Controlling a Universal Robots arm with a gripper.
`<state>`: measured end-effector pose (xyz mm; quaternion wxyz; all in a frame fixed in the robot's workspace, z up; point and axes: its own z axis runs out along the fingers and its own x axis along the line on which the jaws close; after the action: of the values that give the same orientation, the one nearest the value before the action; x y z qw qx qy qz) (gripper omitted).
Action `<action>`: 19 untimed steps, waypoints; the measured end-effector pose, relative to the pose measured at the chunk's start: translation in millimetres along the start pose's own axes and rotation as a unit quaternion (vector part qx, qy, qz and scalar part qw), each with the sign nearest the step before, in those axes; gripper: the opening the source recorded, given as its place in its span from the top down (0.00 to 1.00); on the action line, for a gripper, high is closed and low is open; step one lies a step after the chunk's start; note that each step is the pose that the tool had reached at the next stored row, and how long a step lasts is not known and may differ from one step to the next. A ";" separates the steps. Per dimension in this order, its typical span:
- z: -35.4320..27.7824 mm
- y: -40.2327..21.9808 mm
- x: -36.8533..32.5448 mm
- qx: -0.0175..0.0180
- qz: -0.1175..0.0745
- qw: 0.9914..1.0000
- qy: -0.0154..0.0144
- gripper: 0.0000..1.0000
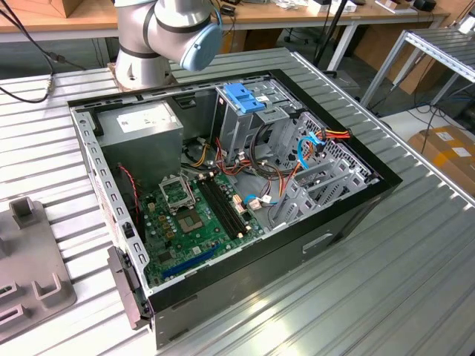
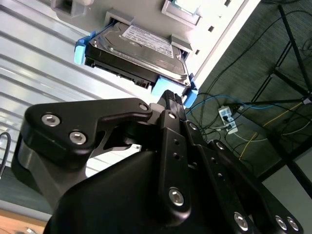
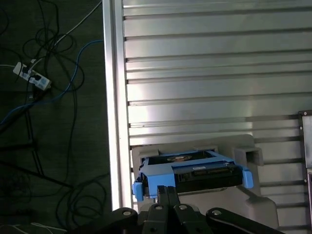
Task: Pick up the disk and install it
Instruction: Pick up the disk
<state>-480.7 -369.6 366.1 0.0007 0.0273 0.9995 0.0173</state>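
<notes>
An open desktop computer case lies on its side on a ribbed metal bench, with the robot arm rising behind it in the exterior view.

The disk, a dark drive in a bright blue carrier, is not in the case. It stands on edge in a grey holder near the bench edge, and is also seen in the first wrist view.

The pincer is right at the carrier's near edge, seen in both wrist views. It is clenched shut; whether it is already touching the carrier cannot be told.

Judging by this, the pick-up step is in hand and installing has not begun. Lifting would likely call for a square, firm hold on the blue frame and a clean rise out of the holder's raised lugs.

Inside the case are a green motherboard, a metal drive cage topped by a fixed blue bracket, and loose blue cables that may crowd the bay. Below the bench edge, a power strip and cords lie on the floor.
</notes>
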 end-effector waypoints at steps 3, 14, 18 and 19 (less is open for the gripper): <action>0.0 0.0 0.0 0.000 -0.016 1.000 0.001 0.89; 0.7 0.0 0.0 0.000 -0.156 0.988 0.005 0.89; 1.4 0.0 0.0 0.000 -0.216 0.976 0.008 0.89; 1.5 0.0 0.0 0.000 -0.232 0.973 0.008 0.89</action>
<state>-480.7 -369.5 364.6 -0.0034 -0.2052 0.9786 0.0170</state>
